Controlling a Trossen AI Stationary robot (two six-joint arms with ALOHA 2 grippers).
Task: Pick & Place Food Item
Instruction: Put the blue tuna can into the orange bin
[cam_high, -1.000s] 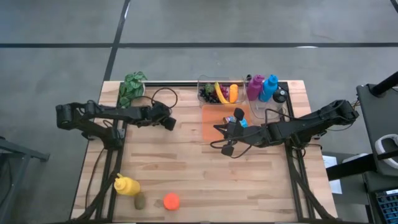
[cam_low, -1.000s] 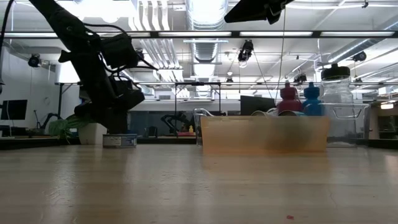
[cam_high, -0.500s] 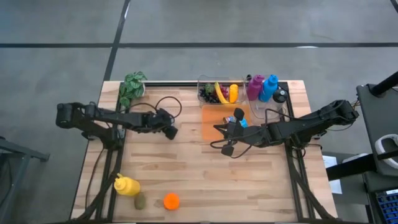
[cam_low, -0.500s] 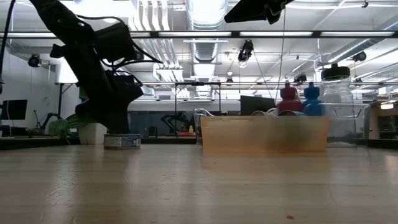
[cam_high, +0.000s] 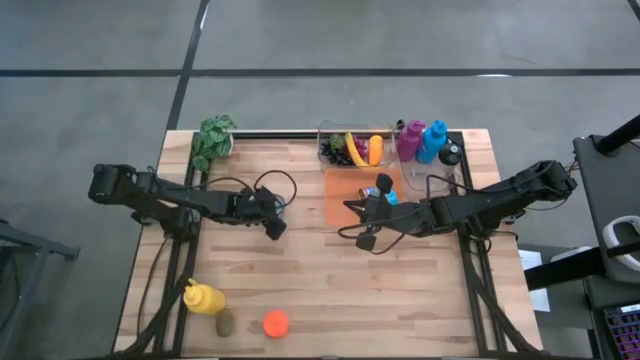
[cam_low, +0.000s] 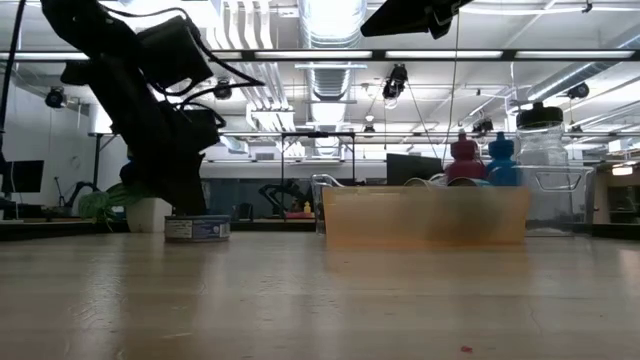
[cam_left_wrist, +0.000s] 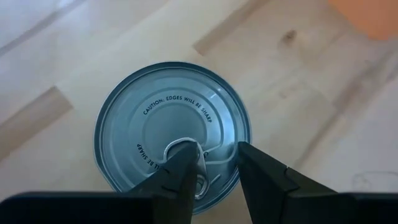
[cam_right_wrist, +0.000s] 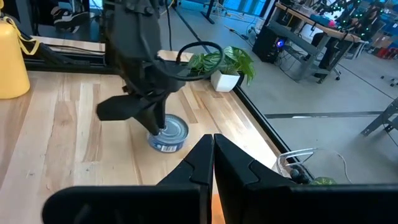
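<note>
A silver tin can (cam_left_wrist: 173, 127) stands upright on the pale wooden worktop (cam_left_wrist: 74, 56), its lid printed with a sharp-edge warning. The left gripper (cam_left_wrist: 214, 165) holds its dark fingers (cam_left_wrist: 177, 174) slightly apart over the lid's pull tab (cam_left_wrist: 194, 163). An orange patch (cam_left_wrist: 367, 15) shows nearby.

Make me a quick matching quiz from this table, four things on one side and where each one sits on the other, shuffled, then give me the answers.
Things:
1. tin can
2. yellow bottle
3. potted plant
4. orange ball

Places:
A. far left corner of the table
B. near edge, right of the yellow bottle
C. under the left hand
D. near left corner of the table

Pairs: 1-C, 2-D, 3-A, 4-B
</note>
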